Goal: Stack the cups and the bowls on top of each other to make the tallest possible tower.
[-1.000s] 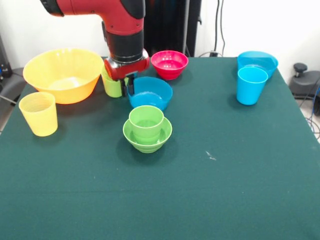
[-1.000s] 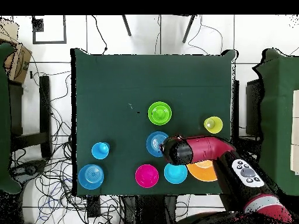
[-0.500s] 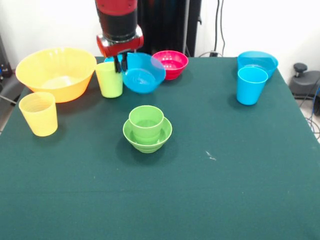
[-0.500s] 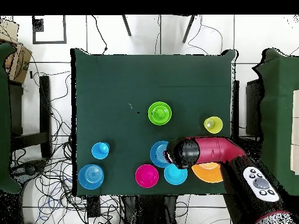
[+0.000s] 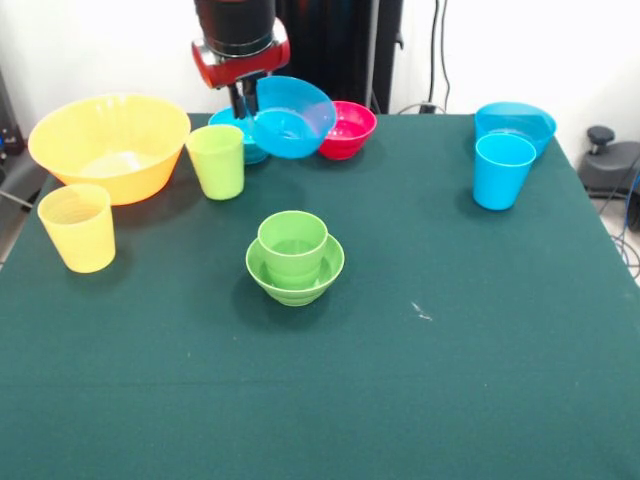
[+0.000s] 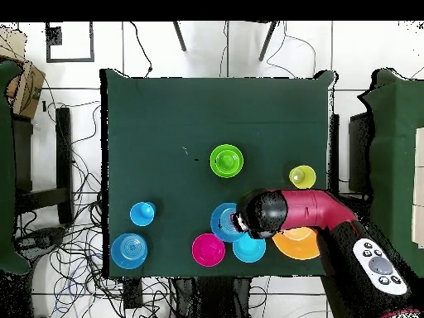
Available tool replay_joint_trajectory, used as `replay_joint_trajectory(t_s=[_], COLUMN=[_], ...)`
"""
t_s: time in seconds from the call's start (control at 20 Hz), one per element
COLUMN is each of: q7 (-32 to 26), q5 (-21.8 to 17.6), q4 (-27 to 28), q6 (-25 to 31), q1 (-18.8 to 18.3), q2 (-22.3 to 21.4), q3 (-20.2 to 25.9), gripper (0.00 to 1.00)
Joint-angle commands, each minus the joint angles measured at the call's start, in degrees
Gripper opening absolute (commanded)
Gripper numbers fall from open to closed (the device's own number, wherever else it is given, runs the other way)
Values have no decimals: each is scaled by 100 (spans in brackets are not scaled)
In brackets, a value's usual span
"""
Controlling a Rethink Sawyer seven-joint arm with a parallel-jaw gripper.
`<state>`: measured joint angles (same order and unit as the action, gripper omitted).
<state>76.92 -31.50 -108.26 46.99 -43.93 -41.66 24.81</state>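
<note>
My gripper (image 5: 241, 104) is shut on the rim of a blue bowl (image 5: 291, 119) and holds it tilted in the air at the far side of the table, in front of the red bowl (image 5: 350, 128). In the overhead view the held bowl (image 6: 222, 222) shows beside the arm (image 6: 290, 213). The tower (image 5: 294, 258) is a green stepped cup in a small green bowl, mid-table, near side of the gripper; it also shows in the overhead view (image 6: 226, 161). A yellow-green cup (image 5: 218, 160) stands just left of and below the gripper.
A large yellow-orange bowl (image 5: 108, 145) and a pale yellow cup (image 5: 77, 227) are at the left. Another blue bowl (image 5: 234, 128) sits behind the yellow-green cup. A sky blue cup (image 5: 503, 170) and a blue bowl (image 5: 516, 122) stand at the far right.
The gripper took the blue bowl by its rim, lifted it off the table and carried it up and back toward the robot. The bowl now hangs tilted.
</note>
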Motion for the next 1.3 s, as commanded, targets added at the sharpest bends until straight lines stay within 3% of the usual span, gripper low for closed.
replay_joint_trajectory(t_s=[0.05, 0.3, 0.75, 1.3], q7=[-1041, -876, -670, -356], q5=[352, 510, 875, 975], q4=[-55, 108, 1064, 1285], q6=[525, 638, 1683, 1673], q1=[-218, -411, -115, -82], q2=[251, 399, 737, 858], q3=[776, 921, 981, 1064], gripper=[0, 0, 0, 0])
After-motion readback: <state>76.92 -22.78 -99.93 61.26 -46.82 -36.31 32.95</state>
